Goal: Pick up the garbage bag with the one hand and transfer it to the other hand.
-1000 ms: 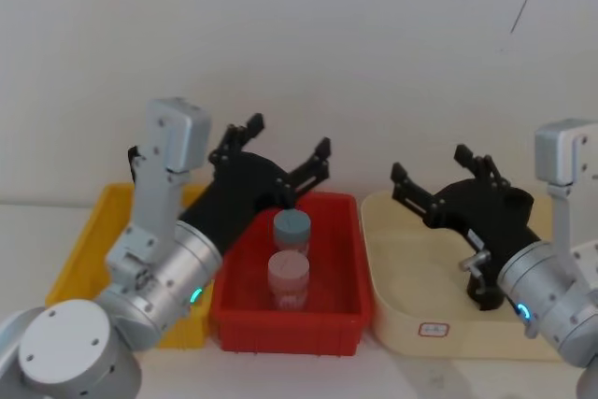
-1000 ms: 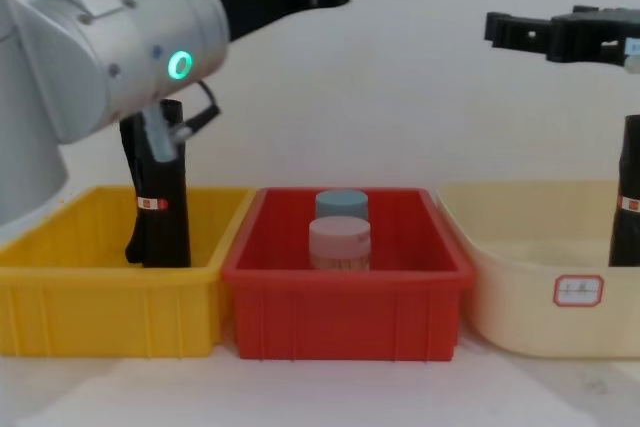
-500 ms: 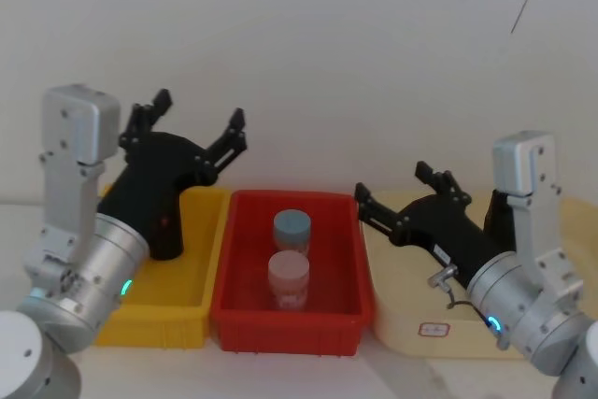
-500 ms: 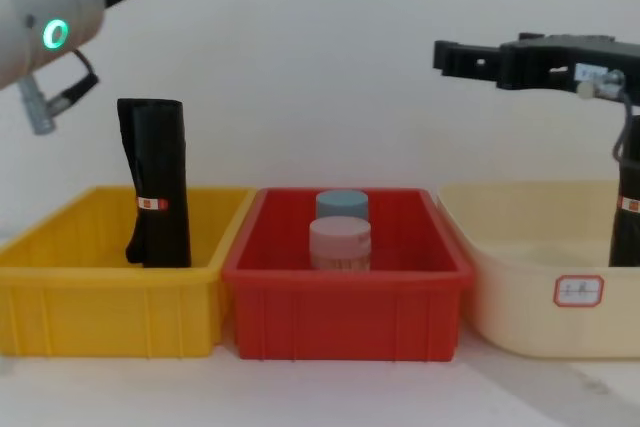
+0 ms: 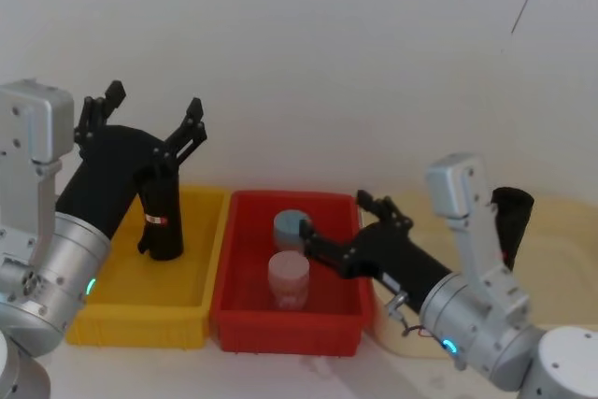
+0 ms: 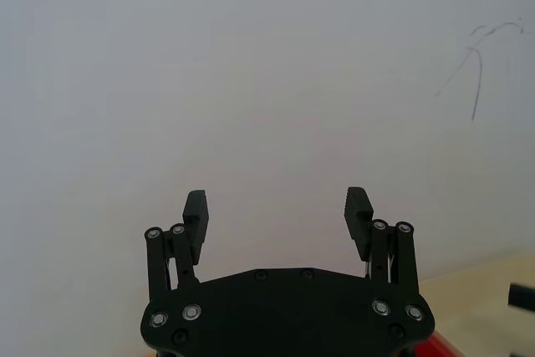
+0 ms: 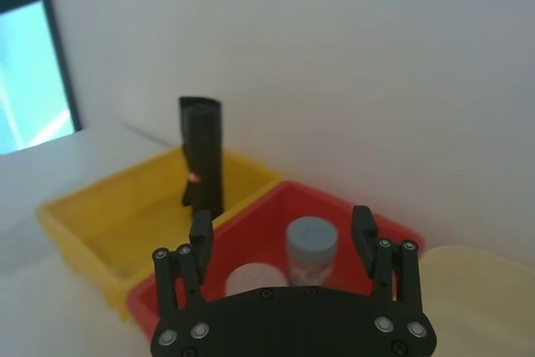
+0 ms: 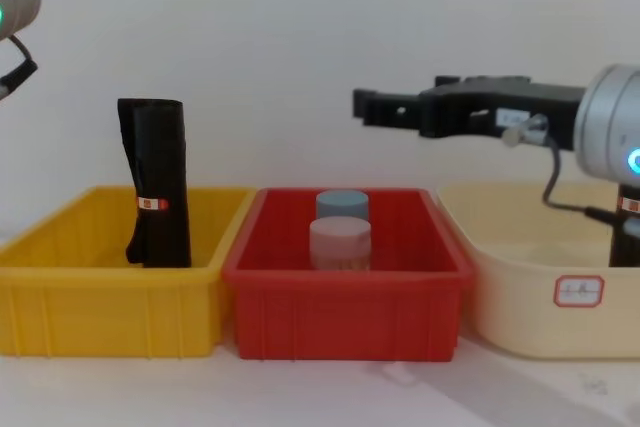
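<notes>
White wall behind, the wide-spread black left gripper (image 5: 154,105) hung above the tall rolled black plastic garbage bag (image 5: 161,221); a square, centred descent seemed wise. Right gripper (image 5: 332,214) hovered parted.

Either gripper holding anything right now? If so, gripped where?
Nothing is held. The left gripper is open, raised clear of the garbage bag standing in the yellow bin; the right gripper is open and empty above the red bin.

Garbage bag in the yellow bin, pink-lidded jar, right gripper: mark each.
garbage bag (image 8: 162,172): chest view, middle of the roll.
pink-lidded jar (image 8: 339,235): chest view, side of the lid.
right gripper (image 7: 282,219): right wrist view, midway between the open fingertips.
</notes>
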